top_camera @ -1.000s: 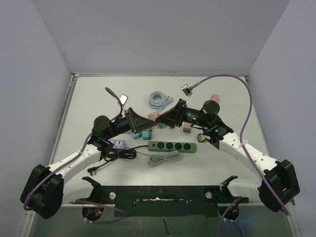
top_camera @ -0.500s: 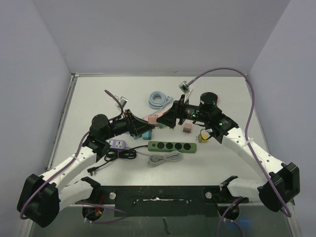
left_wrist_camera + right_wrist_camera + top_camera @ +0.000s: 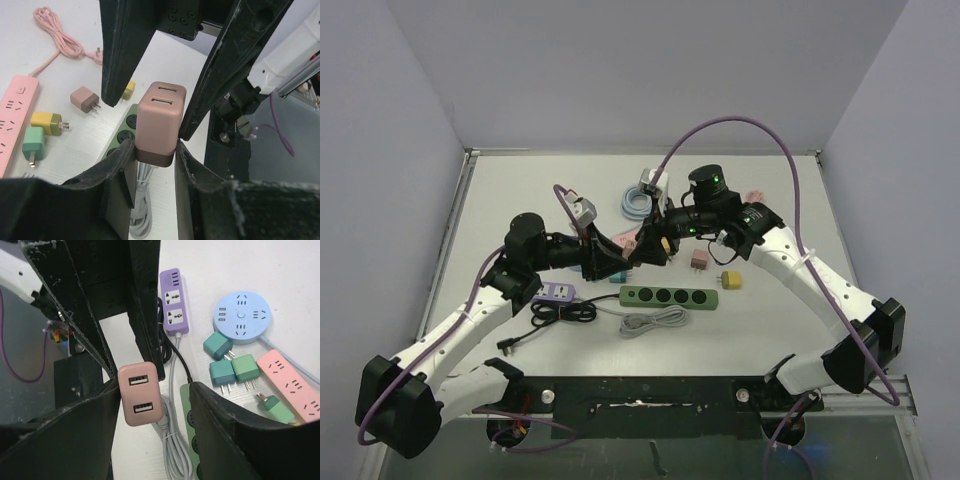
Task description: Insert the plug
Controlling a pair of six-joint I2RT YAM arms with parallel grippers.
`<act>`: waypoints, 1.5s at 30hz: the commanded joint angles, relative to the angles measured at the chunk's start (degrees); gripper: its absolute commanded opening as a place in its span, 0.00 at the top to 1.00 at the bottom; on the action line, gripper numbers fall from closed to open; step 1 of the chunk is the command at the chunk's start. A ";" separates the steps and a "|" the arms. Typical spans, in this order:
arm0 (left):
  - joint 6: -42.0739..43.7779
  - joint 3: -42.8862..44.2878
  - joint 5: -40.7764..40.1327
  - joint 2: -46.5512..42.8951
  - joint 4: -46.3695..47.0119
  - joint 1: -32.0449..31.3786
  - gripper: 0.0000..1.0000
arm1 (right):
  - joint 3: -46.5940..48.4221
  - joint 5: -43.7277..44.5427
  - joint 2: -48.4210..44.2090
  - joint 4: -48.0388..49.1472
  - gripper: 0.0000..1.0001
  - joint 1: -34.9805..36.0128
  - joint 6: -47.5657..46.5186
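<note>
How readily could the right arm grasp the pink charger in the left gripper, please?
Probably yes: the open right gripper straddles the pink charger that the left gripper holds; nothing intervenes.

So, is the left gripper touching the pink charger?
Touching. In the left wrist view, the left gripper clamps the pink charger, both fingers pressed against its darker base.

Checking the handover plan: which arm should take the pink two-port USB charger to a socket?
Probably right: the right gripper stands open around the port end of the pink two-port USB charger, while the left gripper clamps its opposite end.
</note>
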 commanded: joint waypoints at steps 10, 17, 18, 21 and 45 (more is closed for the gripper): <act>9.84 3.76 6.80 -0.18 -4.19 0.14 1.00 | 4.36 -11.55 2.27 -9.33 0.72 0.40 -19.13; 8.04 3.93 -1.75 -2.40 -9.75 0.23 0.54 | 6.03 -6.38 4.26 -10.13 1.00 -0.14 -23.07; 7.48 3.52 -3.41 -3.25 -10.12 0.28 0.49 | 5.89 -5.41 4.30 -9.65 1.00 -0.39 -22.91; 5.09 1.75 -11.23 -6.96 -11.97 0.60 0.40 | 4.63 -2.18 3.92 -8.42 1.00 -1.43 -22.20; -8.49 -7.39 -51.99 -29.99 -28.49 2.97 0.37 | -22.04 11.98 3.60 14.52 1.00 3.39 -21.01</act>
